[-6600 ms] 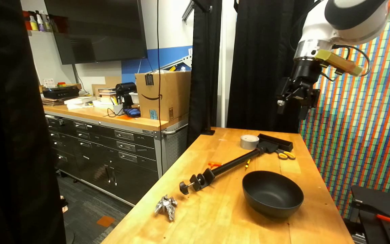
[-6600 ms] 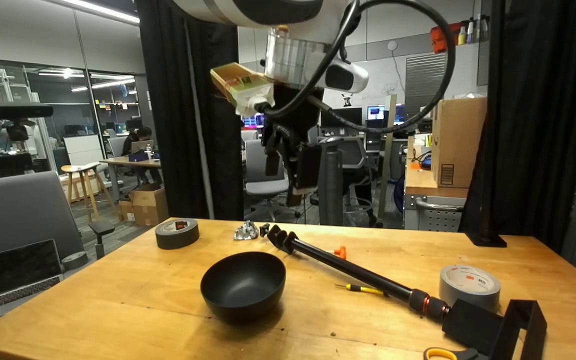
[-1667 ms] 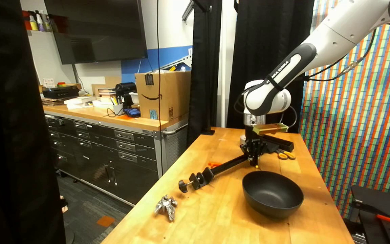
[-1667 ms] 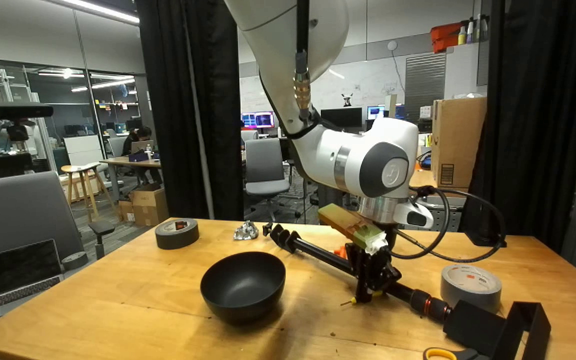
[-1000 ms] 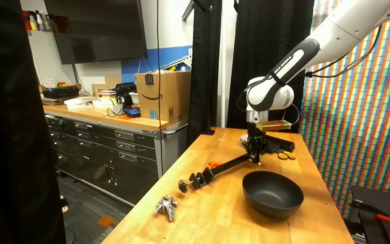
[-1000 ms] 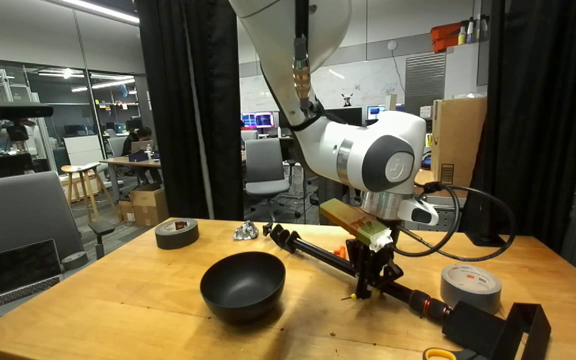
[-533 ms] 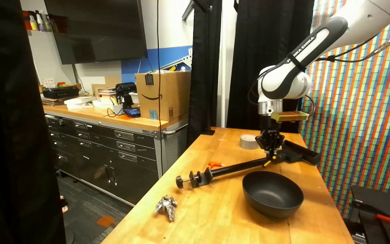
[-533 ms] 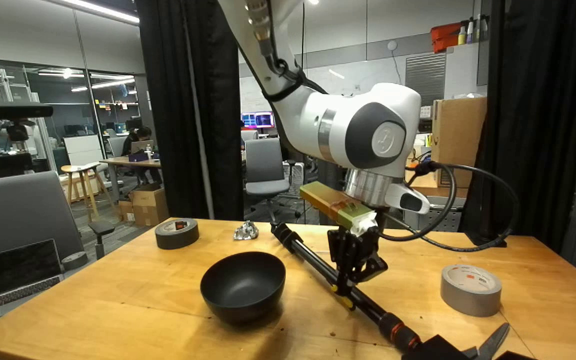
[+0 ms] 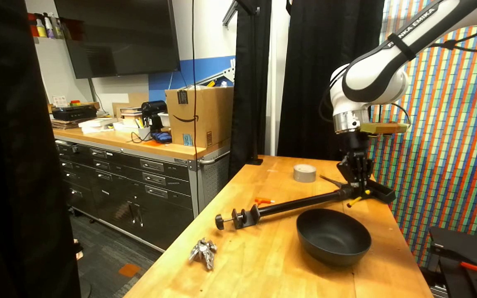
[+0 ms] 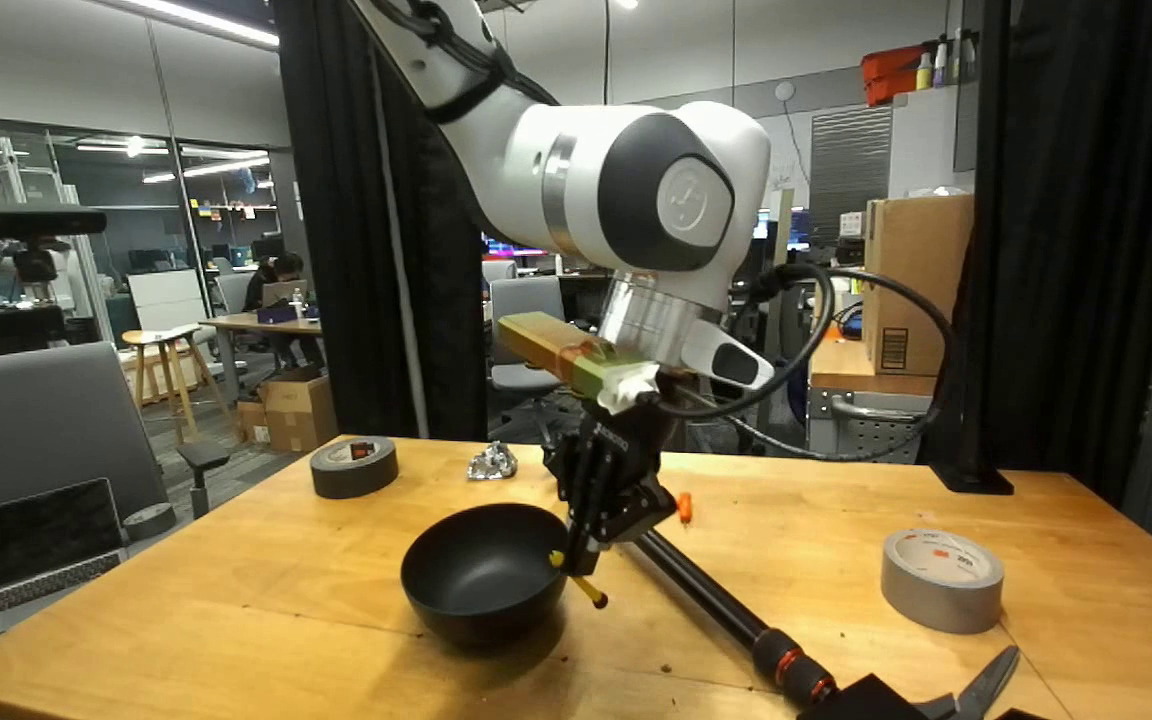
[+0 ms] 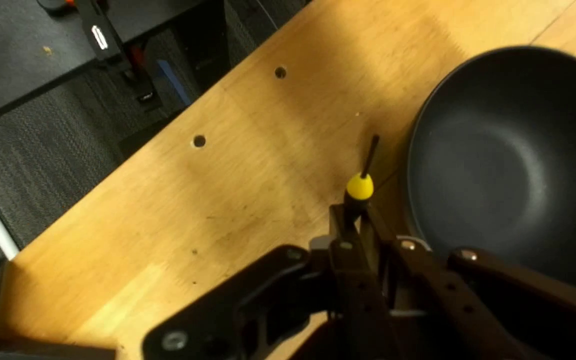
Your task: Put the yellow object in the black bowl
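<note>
The yellow object (image 11: 360,187) is a small screwdriver-like tool with a thin dark shaft. My gripper (image 11: 353,210) is shut on it, the tool crosswise between the fingertips. In an exterior view its yellow handle (image 10: 588,588) sticks out below the gripper (image 10: 581,562), tilted and clear of the table. The black bowl (image 10: 486,575) stands upright on the table with nothing visible inside. In the wrist view the bowl (image 11: 493,165) lies just right of the tool, which shows outside the rim. In an exterior view the gripper (image 9: 362,191) is behind the bowl (image 9: 333,238).
A long black jointed rod (image 9: 300,203) with a bracket (image 9: 381,191) lies behind the bowl. Also on the table are a grey tape roll (image 10: 941,580), a dark tape roll (image 10: 354,467), scissors (image 10: 986,685), an orange-handled tool (image 9: 264,201) and a crumpled silver thing (image 9: 203,252).
The gripper has closed on the yellow object, lifted it off the table and carried it toward the bowl. The black rod and bracket have swung, and the scissors have shifted.
</note>
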